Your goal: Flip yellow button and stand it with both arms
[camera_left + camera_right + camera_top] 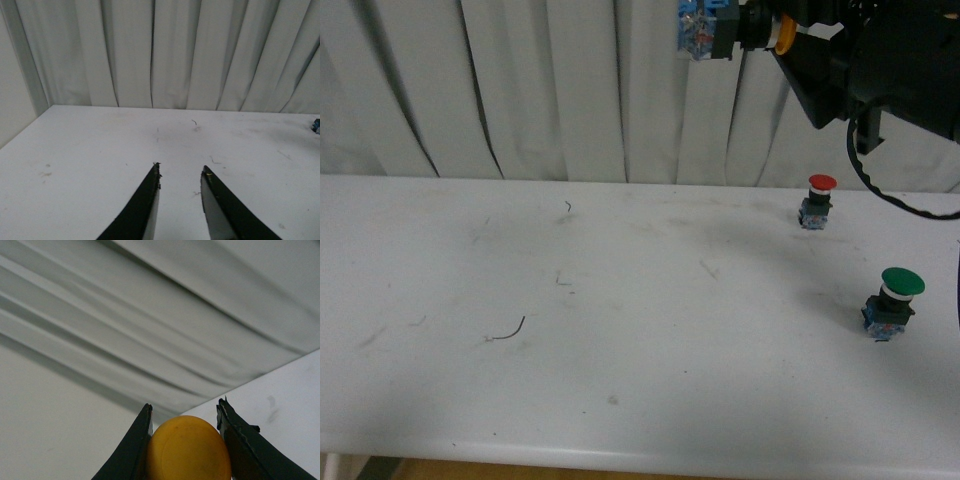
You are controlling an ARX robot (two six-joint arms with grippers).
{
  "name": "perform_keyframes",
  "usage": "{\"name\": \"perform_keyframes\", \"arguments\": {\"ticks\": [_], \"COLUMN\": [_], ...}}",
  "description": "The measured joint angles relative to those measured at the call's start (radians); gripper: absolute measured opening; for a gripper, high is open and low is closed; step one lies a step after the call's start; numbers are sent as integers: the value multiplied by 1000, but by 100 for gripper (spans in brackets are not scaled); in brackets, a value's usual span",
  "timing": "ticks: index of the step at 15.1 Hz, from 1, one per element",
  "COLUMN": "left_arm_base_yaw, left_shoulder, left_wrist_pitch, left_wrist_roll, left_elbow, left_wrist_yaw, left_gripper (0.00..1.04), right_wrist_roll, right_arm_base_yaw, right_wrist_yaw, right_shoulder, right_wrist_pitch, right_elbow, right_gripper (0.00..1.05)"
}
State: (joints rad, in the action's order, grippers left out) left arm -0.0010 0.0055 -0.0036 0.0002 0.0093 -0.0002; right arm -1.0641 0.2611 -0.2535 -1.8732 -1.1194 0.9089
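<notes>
Soft, even indoor light, faint broad shadows across the table, slight grain and blur.

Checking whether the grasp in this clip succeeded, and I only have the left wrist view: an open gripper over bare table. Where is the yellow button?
Observer: The front view shows the yellow button held high above the table, in front of the curtain, by the right gripper.
Operator: Is it actually clamped?
Observer: In the right wrist view its yellow cap sits between the jaws, which press against both of its sides.
Operator: Which way is it turned?
Observer: In the front view it lies sideways, with the blue base pointing toward the robot's left and the cap toward the gripper.
</notes>
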Motion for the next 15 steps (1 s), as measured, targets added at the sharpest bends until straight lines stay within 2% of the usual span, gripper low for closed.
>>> {"name": "perform_keyframes", "arguments": {"ticks": [1,2,3,5,6,9,15], "left_arm_base_yaw": [0,0,0,0,0,0,0], "left_shoulder": [0,0,0,0,0,0,0], "left_wrist_pitch": [0,0,0,0,0,0,0], "left_wrist_roll": [0,0,0,0,0,0,0], "left_elbow": [0,0,0,0,0,0,0], "left_wrist_yaw": [0,0,0,0,0,0,0], "left_gripper": [44,55,70,91,100,98,98], "right_wrist_roll": [211,351,589,852,934,1146,1255], "right_arm_base_yaw": [0,-1,-11,-39,-54,-108,-253], "right_wrist_yaw": [127,209,332,421,442,447,486], "right_shoulder": [12,12,4,4,4,2,-141], "right_wrist_pitch": [169,261,295,296,297,338,433], "right_elbow": [45,55,55,63,66,79,198], "right_gripper": [36,36,36,36,36,36,36]}}
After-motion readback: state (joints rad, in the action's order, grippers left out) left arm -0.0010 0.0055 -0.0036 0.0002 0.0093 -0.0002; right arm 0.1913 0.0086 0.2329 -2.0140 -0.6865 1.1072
